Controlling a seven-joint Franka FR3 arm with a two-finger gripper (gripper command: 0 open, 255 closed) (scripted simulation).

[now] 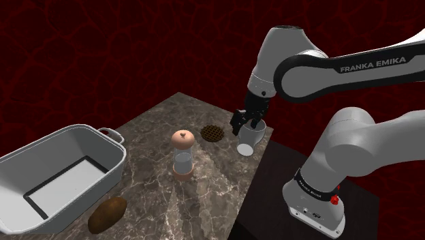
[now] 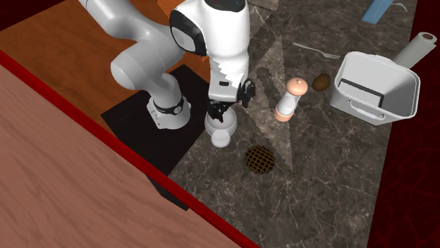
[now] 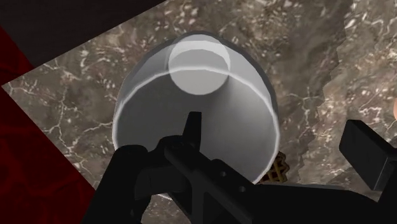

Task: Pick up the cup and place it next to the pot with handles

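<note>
A white cup (image 1: 249,141) stands upright on the marble table near the edge by the stand; it also shows in the second exterior view (image 2: 221,131). My black gripper (image 1: 246,123) is down at its rim, open. In the wrist view the cup (image 3: 197,89) opens towards the camera. The gripper (image 3: 277,130) straddles its wall, one finger inside and the other outside, and neither clasps it. The grey pot with handles (image 1: 114,169) sits far off at the shoulder view's left, and at the second exterior view's right (image 2: 352,106).
A pepper mill (image 1: 182,155) stands between cup and pot. A brown round trivet (image 1: 213,132) lies just beside the cup. A brown potato-like lump (image 1: 107,214) lies by the pot. A fork (image 2: 317,51) and a paper roll (image 2: 421,44) lie beyond the pot.
</note>
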